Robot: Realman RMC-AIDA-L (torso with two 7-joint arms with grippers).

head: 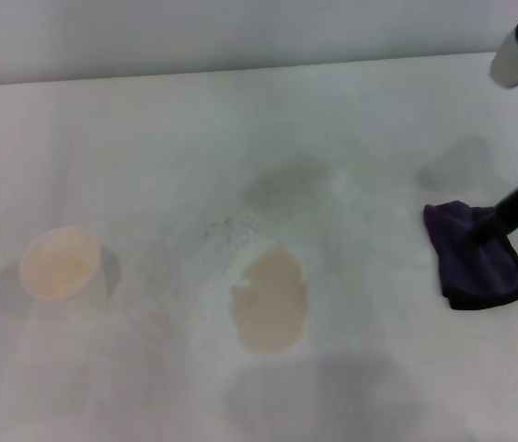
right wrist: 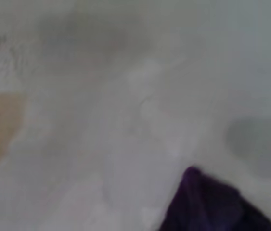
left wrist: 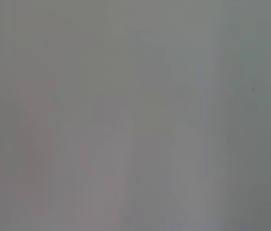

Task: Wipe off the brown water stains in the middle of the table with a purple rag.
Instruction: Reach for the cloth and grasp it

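**Ana:** Toward the left side of the counter (head: pixel 148 138), what stands there?

**Ben:** One white paper cup (head: pixel 61 265), upright, its inside tinted tan. Near the middle lie the brown water stains (head: pixel 270 300), a single tan oval blotch on the white surface, well apart from the cup. Grey smudges mark the top just beyond it.

**Ana:** And farther right?

**Ben:** The purple rag (head: pixel 473 258) lies bunched on the counter, black edging showing, well apart from the stain. The right gripper (head: pixel 509 217) comes in from the right edge with its dark tip touching the rag. Whether its fingers are clenched on the cloth, I cannot tell.

**Ana:** The left gripper?

**Ben:** Out of sight.
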